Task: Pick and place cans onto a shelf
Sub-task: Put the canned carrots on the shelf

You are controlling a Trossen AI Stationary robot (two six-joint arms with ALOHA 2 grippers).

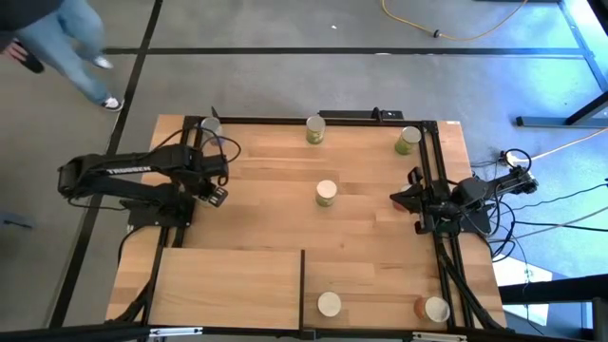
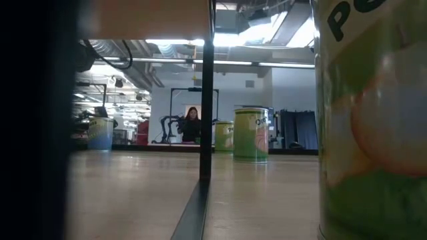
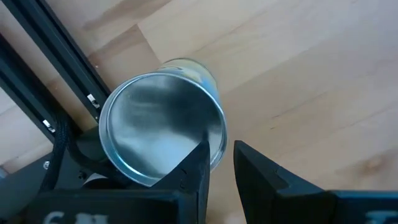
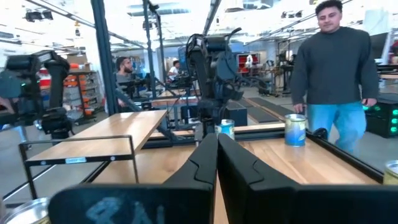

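My left gripper [image 3: 221, 150] hangs over the striped butcher-block table [image 1: 256, 204] near the middle of its left edge. Its two dark fingers stand slightly apart with nothing between them. Just beside one finger is a small upright can with a shiny silver lid and pale blue sides [image 3: 163, 130], next to the black rail at that edge. My right gripper [image 4: 216, 138] waits at the table's right edge, its fingers pressed together and holding nothing. The shelf, a flat pale plain-wood panel [image 1: 223, 285], lies in one left corner, with a thin dark upright divider [image 1: 302, 285] on its right edge. A cream-topped green can [image 1: 326, 193] stands at the table's middle. Two more green cans stand along the edge opposite the shelf, one at its middle [image 1: 315, 128] and one by the right corner [image 1: 408, 140]. Right of the divider stand a cream-topped can [image 1: 329, 304] and an orange-sided can [image 1: 433, 309]; I cannot tell whether they are on the shelf. A person in a grey sweater [image 4: 336, 68] stands beyond the table.
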